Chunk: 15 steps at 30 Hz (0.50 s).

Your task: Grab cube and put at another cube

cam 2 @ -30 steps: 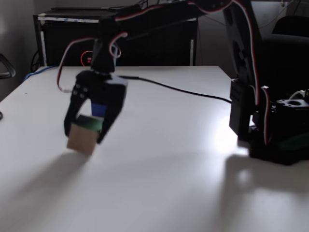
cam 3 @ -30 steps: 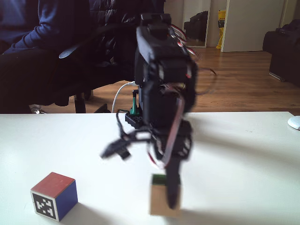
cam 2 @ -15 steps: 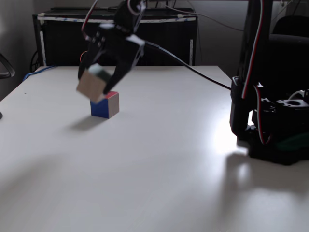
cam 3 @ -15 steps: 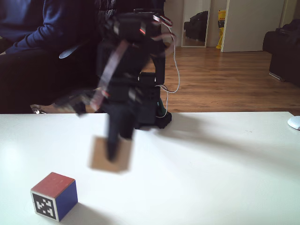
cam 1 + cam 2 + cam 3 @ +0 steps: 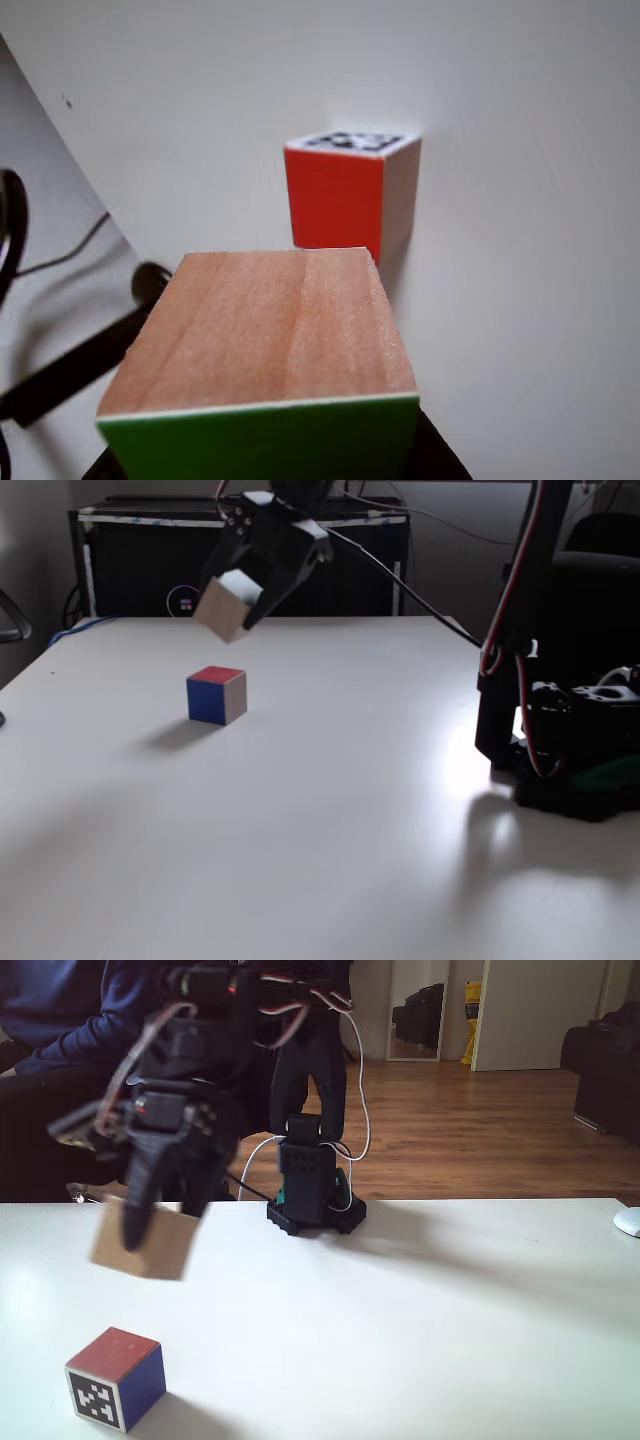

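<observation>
My gripper (image 5: pixel 242 602) is shut on the wooden cube (image 5: pixel 222 611) and holds it tilted in the air, above and a little behind the red-topped cube (image 5: pixel 216 694) on the white table. In another fixed view the held cube (image 5: pixel 147 1242) hangs from the gripper (image 5: pixel 140 1232) above the red cube with its black-and-white marker (image 5: pixel 114 1378). The other view has the held cube's grain face and green face (image 5: pixel 268 345) close up at the bottom. The red cube (image 5: pixel 338 196) stands just beyond it, red side up.
The arm's base (image 5: pixel 575 755) stands at the table's right side, with cables running to it; it appears at the table's far edge (image 5: pixel 312 1195) from the opposite side. A person's dark sleeve (image 5: pixel 60 1020) and a chair are behind. A white mouse (image 5: pixel 628 1222) lies at the right edge.
The gripper has lifted the wooden cube off the table and carried it up and back, from in front of the red cube to above it.
</observation>
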Motion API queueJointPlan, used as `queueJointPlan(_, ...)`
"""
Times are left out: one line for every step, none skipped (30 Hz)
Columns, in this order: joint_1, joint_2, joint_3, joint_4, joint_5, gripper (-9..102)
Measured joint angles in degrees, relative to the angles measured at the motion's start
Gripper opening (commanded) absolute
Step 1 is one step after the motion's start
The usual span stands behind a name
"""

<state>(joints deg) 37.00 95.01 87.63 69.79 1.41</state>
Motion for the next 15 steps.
queueJointPlan(0.4, -0.6, -0.5, 0.0, -0.2, 14)
queueJointPlan(0.7, -1.4, -1.1, 0.0, -0.4, 14)
queueJointPlan(1.0, -2.3, -1.8, 0.0, -0.6, 14)
queueJointPlan(1.4, -3.1, -2.5, 0.0, -0.8, 14)
queueJointPlan(1.8, -4.0, -3.3, 0.0, -1.0, 15)
queueJointPlan(2.3, -5.0, -4.0, 0.0, -1.2, 15)
queueJointPlan(2.8, -6.1, -4.6, 0.0, -1.4, 15)
queueJointPlan(3.3, -7.1, -5.2, 0.0, -1.6, 15)
queueJointPlan(3.5, -8.2, -5.8, 0.0, -1.7, 15)
queueJointPlan(3.6, -9.1, -6.4, 0.0, -1.7, 16)
queueJointPlan(3.5, -10.0, -6.9, 0.0, -1.8, 16)
queueJointPlan(3.3, -10.9, -7.6, 0.0, -1.8, 16)
queueJointPlan(3.1, -11.5, -8.0, 0.0, -1.8, 16)
queueJointPlan(3.1, -12.2, -8.3, 0.1, -1.8, 16)
queueJointPlan(3.1, -12.8, -8.7, 0.2, -1.8, 16)
